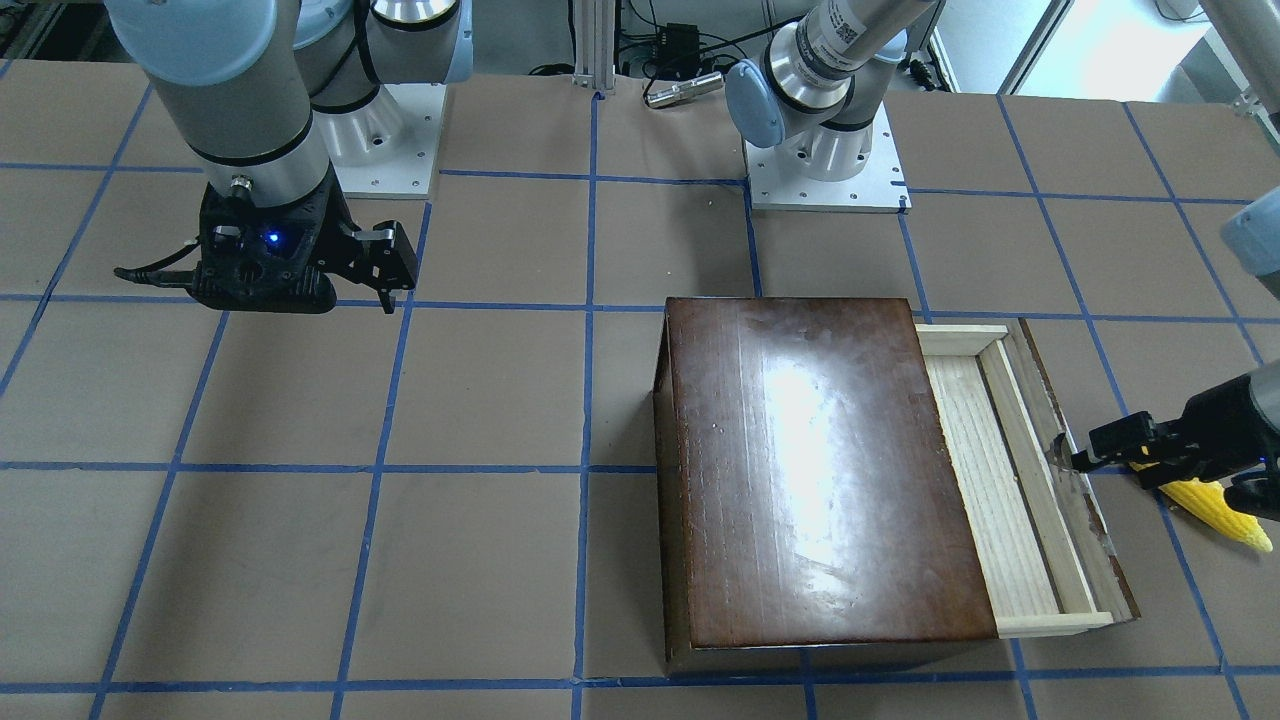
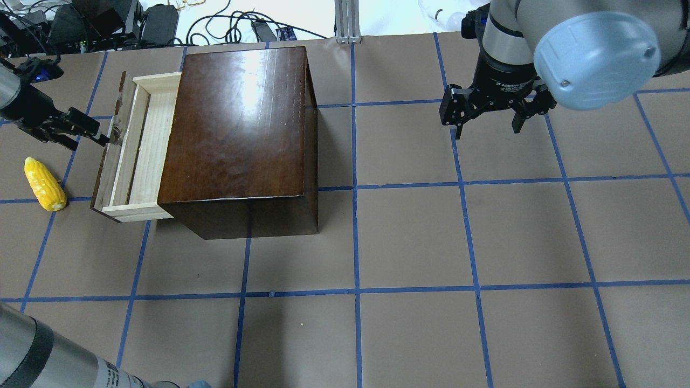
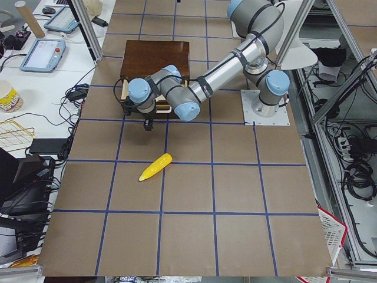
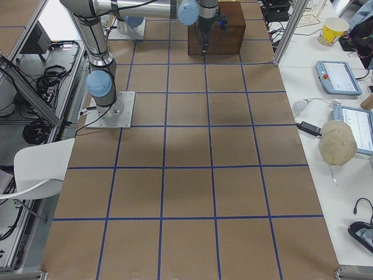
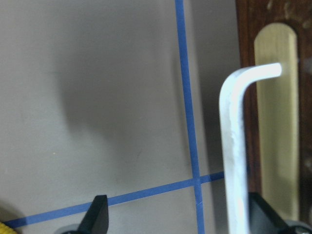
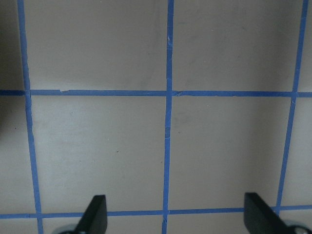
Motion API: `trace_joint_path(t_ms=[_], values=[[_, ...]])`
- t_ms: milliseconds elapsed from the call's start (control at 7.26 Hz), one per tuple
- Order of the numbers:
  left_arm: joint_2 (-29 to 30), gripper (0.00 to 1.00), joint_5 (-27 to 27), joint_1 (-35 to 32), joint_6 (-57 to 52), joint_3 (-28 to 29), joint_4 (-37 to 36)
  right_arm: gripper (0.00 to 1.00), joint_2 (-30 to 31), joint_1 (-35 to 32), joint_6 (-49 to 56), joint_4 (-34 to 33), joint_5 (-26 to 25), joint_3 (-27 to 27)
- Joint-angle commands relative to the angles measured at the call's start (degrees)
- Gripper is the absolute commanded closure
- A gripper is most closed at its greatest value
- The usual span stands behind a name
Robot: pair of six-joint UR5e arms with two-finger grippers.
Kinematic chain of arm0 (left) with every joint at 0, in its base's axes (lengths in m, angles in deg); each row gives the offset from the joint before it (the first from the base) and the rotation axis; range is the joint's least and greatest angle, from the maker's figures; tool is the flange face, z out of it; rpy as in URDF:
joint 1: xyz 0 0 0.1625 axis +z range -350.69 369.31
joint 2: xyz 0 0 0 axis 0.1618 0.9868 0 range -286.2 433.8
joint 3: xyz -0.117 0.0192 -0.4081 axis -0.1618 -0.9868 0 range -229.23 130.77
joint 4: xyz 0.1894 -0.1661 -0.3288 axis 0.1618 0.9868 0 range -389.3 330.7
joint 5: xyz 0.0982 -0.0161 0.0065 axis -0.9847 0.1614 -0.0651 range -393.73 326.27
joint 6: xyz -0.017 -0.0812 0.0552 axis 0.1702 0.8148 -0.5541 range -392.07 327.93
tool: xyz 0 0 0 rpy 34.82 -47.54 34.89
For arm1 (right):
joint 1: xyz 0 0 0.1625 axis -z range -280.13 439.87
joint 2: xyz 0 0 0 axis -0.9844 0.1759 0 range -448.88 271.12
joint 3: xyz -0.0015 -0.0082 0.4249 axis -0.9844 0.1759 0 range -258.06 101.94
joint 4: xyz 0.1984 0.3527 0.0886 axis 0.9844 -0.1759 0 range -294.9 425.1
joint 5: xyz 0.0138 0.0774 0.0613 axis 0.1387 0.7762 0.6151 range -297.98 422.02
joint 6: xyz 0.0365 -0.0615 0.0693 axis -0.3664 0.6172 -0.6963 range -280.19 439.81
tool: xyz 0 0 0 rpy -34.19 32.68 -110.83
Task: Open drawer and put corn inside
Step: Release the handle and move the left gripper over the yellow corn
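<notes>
The dark-brown box (image 2: 237,124) stands on the table's left half. Its drawer (image 2: 145,140) of pale wood is partly pulled out toward the table's left end, and nothing lies in it; it also shows in the front-facing view (image 1: 985,470). My left gripper (image 2: 97,134) is open at the drawer's front panel. In the left wrist view the whitish handle (image 5: 234,146) stands between the jaws, close to one fingertip (image 5: 263,217). The yellow corn (image 2: 44,184) lies on the table just outside the drawer front, beside the left gripper. My right gripper (image 2: 488,121) is open and empty above the table.
Blue tape lines grid the brown table top. Both arm bases (image 1: 825,160) are bolted at the robot's side. Cables and electronics (image 2: 108,21) lie beyond the far edge. A side desk with tablets (image 3: 47,53) stands past the box's end.
</notes>
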Motion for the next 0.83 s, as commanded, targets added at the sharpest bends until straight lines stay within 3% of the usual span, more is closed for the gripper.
trace_joint_path(t_ms=[0,275,551,689], values=[[0.04,0.0,-3.63,0.67,1.12,4.5,0.2,0.0,0.0,0.0,0.0,0.09,0.0,0.0],[1.0,0.0,-4.28,1.71,7.76,6.54,0.02,0.0,0.0,0.0,0.0,0.0,0.0,0.0],[1.62,0.0,-10.4,2.6,16.72,6.45,-1.81,0.0,0.0,0.0,0.0,0.0,0.0,0.0],[2.06,0.0,-10.78,4.52,22.52,5.93,-4.87,0.0,0.0,0.0,0.0,0.0,0.0,0.0]])
